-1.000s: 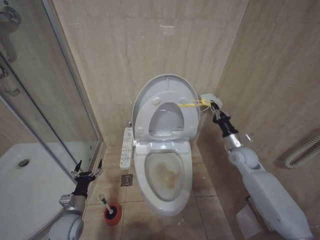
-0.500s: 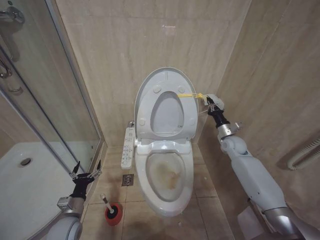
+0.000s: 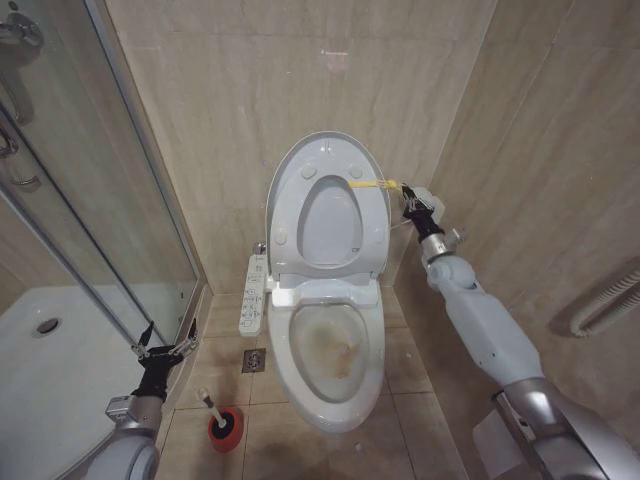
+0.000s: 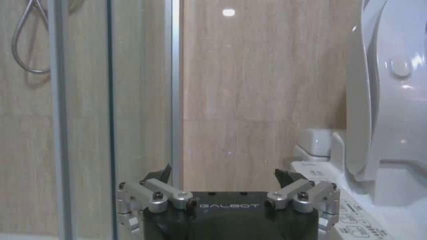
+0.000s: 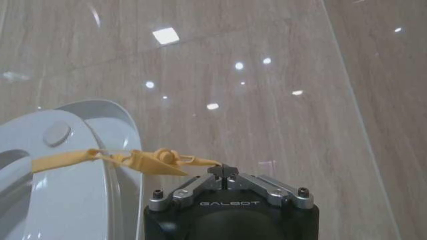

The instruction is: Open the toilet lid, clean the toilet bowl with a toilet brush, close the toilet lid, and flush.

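So lid's up | right tool (image 3: 408,203) pinched shut on the yellow loop (image 3: 372,184) at the toilet lid (image 3: 328,205) edge, far right of the toilet bowl (image 3: 325,350) | risk: let go early or tug sideways and it could drop back down | left tool (image 3: 160,347) spread open, idle near the toilet brush (image 3: 222,420) on the floor
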